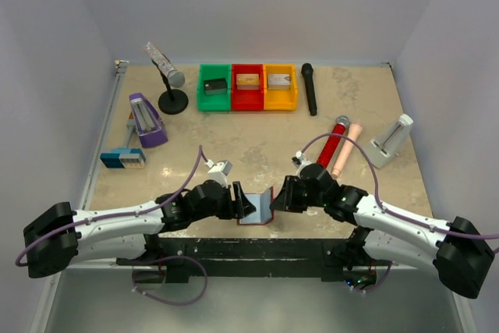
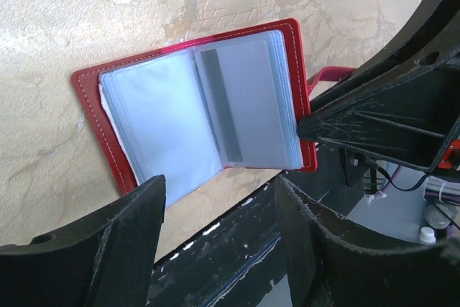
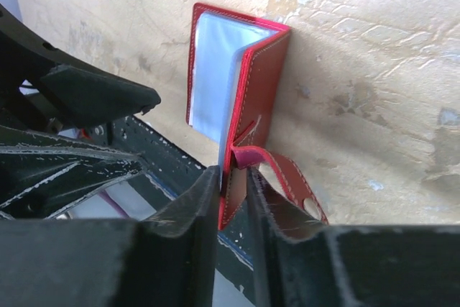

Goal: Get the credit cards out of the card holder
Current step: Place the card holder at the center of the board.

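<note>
The holder (image 3: 262,84) looks like smooth red leather or an imitation of it, with a slight sheen and pale stitching along the edges; its strap (image 3: 291,177) is the same. The pockets (image 2: 162,116) inside are clear, glossy plastic tinted pale blue. One card (image 2: 248,98) shows matt grey behind that film. The worktop (image 2: 108,12) is beige, stone-patterned, matt and patchy. My left gripper (image 2: 219,186) is matt black plastic, scuffed with pale scratches.
</note>
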Robot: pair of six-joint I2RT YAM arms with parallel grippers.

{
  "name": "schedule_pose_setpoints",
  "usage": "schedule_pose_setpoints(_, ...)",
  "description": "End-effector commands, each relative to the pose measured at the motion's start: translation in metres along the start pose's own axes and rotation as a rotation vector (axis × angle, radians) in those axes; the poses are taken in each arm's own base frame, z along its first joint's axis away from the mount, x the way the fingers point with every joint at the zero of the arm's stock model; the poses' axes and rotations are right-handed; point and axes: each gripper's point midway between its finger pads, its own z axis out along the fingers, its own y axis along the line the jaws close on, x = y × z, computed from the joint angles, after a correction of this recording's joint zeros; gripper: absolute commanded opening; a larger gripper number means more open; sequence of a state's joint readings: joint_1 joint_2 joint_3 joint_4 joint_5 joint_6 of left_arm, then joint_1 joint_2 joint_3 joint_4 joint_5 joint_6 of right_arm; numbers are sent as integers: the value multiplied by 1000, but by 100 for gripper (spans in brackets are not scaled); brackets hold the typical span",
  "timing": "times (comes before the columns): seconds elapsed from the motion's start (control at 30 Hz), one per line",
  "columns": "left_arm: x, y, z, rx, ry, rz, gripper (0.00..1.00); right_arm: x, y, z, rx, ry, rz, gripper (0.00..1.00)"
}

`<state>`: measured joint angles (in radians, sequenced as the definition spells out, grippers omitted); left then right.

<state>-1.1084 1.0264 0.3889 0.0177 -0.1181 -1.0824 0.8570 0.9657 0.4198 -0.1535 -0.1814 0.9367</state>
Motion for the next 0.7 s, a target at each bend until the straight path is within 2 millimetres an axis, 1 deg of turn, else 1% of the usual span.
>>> schedule_pose_setpoints(0.0, -12, -13, -2, 35, -43, -15, 66, -10, -1, -2, 11, -53, 20, 20)
schedule_pose_setpoints(0.1, -12, -14, -2, 40, -46, -13, 66, -10, 0, -3, 11, -54, 19, 13)
schedule_pose_setpoints(0.33, -19, -29, -2, 67, -42, 25, 66, -10, 3, -3, 4, -45, 11, 1)
schedule_pose_setpoints(0.47, -16, -36, 5, 54, 3, 51, 66, -10, 6, -5, 0, -39, 6, 0)
schedule_pose_setpoints(0.67, -9, -41, 13, 53, 53, 60, 66, -11, 11, -7, -10, -35, 13, 0)
